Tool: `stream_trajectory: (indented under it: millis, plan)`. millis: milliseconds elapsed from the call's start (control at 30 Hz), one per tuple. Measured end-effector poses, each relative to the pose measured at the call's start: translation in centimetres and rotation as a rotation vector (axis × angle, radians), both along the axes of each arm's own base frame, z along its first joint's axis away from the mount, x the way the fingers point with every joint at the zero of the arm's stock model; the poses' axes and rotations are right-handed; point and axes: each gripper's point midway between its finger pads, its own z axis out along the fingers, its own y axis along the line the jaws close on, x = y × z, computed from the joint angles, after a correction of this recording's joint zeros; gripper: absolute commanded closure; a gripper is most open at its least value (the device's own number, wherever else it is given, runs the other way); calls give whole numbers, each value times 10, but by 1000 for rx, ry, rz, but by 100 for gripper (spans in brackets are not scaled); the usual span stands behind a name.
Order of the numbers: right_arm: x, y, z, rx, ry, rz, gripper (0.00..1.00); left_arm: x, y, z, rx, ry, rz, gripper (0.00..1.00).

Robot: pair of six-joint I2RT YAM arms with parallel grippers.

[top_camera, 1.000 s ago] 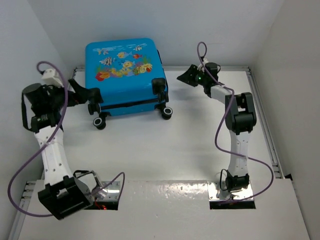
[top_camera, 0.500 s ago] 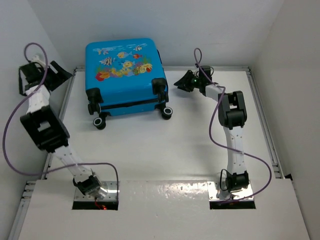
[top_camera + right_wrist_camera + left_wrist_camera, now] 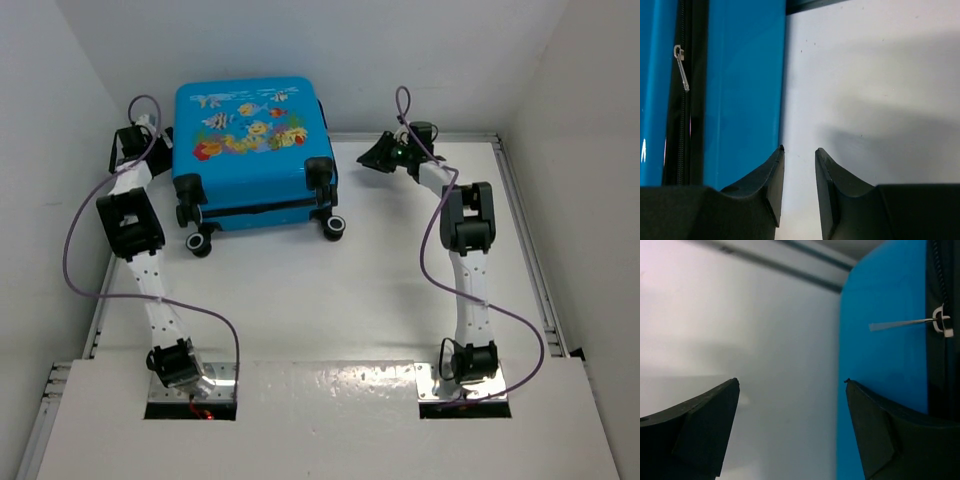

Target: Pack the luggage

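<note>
Luggage (image 3: 250, 150) lies shut at the back of the surface (image 3: 300, 300). Left end effector (image 3: 792, 382) gapes wide, right end effector (image 3: 799, 150) nearly pinched, both empty, one at each side, likely to reach the zipper (image 3: 942, 280).

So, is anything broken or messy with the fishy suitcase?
No, nothing stands out. The luggage lies flat on the table and looks closed, its zip pull resting along the zipper band. The left pincer is wide open and the right pincer only a little; both are empty beside it.
</note>
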Motion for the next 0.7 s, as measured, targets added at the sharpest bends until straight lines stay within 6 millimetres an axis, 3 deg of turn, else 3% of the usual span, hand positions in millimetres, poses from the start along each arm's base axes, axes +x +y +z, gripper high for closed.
stream_trajectory:
  millis: [200,400,467,600,700]
  plan:
    - [-7,-3,-10,15,38,25,72,31,-32,-2,-3,-133,-157,12]
    - [-21,-24,-22,67,72,51,82,33,-106,-3,48,-179,-381,11]
    - [-38,-33,-34,81,109,57,90,28,-137,-9,43,-175,-458,6]
    - [-99,-54,-51,87,216,39,97,11,-198,-5,-26,-167,-543,0]
    - [-152,-75,-45,53,232,-20,100,-20,-212,5,-139,-133,-462,0]
